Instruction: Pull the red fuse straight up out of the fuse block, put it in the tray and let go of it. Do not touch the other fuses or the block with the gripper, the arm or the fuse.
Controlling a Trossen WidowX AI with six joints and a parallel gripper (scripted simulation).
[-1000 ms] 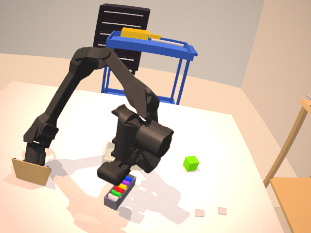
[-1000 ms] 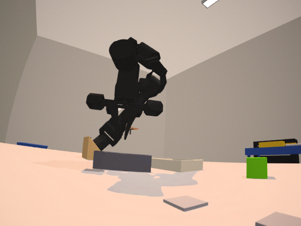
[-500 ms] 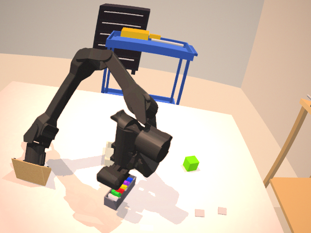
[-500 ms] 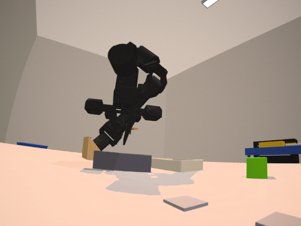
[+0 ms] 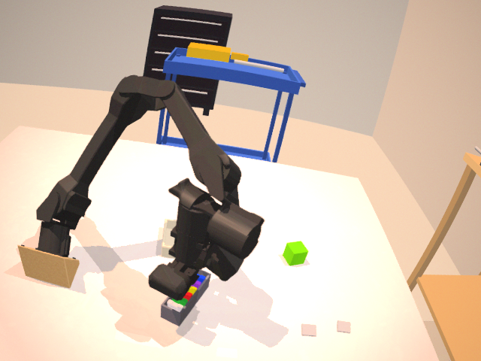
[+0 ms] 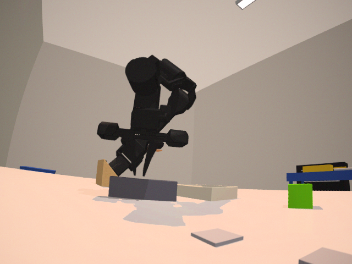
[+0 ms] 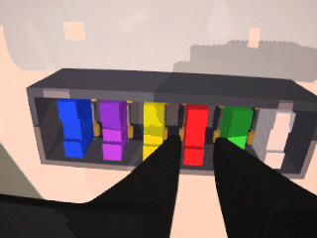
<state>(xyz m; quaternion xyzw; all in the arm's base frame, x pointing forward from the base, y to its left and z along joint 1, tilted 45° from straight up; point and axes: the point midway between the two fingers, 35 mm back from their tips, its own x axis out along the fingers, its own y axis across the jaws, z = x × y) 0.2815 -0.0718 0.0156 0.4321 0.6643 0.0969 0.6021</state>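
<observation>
The red fuse (image 5: 188, 295) (image 7: 196, 124) stands in the dark grey fuse block (image 5: 170, 313) (image 6: 143, 188) (image 7: 109, 76), between the yellow fuse (image 5: 192, 289) (image 7: 155, 114) and the green fuse (image 5: 179, 301) (image 7: 238, 119). My gripper (image 6: 139, 175) (image 7: 196, 146) is open by a narrow gap, with nothing held. It points down, its tips just above the block's rim in the exterior view. In the wrist view the tips appear on either side of the red fuse. The hand hides the tips in the top view. The cream tray (image 5: 167, 251) (image 6: 198, 193) is partly hidden behind the arm.
Blue (image 7: 74, 126), purple (image 7: 113, 129) and white (image 7: 277, 131) fuses also stand in the block. A green cube (image 5: 294, 253) (image 6: 300, 196) and two flat squares (image 5: 308, 329) (image 5: 343, 326) lie to the right in the top view. A brown wedge (image 5: 46, 268) (image 6: 101, 173) is at the arm's base.
</observation>
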